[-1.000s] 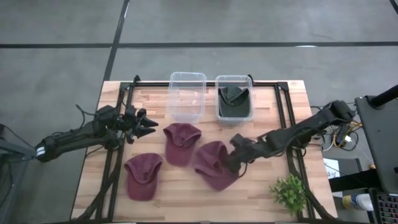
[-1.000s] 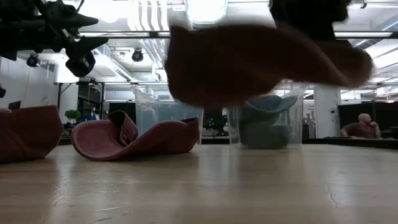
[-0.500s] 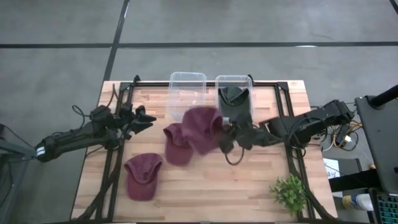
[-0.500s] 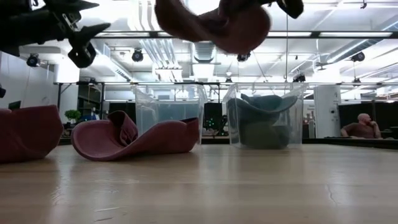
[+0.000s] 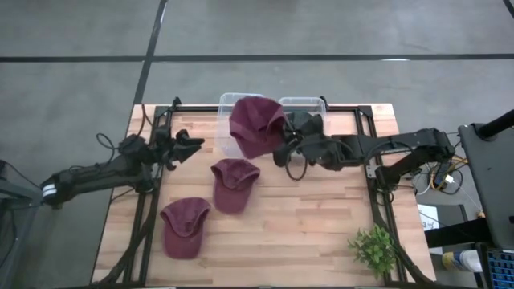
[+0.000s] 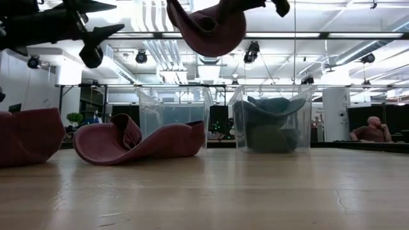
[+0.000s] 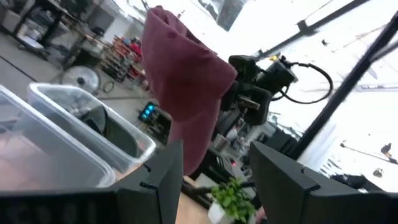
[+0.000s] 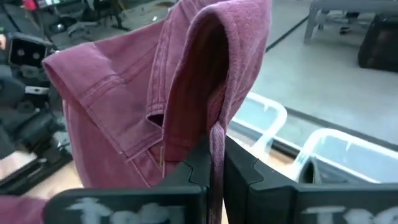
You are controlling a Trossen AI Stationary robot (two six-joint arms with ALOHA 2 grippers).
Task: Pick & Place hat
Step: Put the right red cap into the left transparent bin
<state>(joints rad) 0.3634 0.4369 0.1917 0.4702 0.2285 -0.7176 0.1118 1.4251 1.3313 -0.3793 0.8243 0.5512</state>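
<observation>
Reaching across, right tool (image 5: 283,151) clamping maroon hat (image 5: 254,125) (above empty bin (image 5: 229,103)), left tool (image 5: 193,145) wide

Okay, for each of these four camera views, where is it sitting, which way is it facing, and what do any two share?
High: overhead, straight down on the table; both arms show.
Low: table height, level toward the empty bin and the dark-hat bin; arms overhead.
Left wrist: past the open left gripper toward the right arm.
Right wrist: its right gripper pinches the held maroon hat.
All four share that hat.
</observation>
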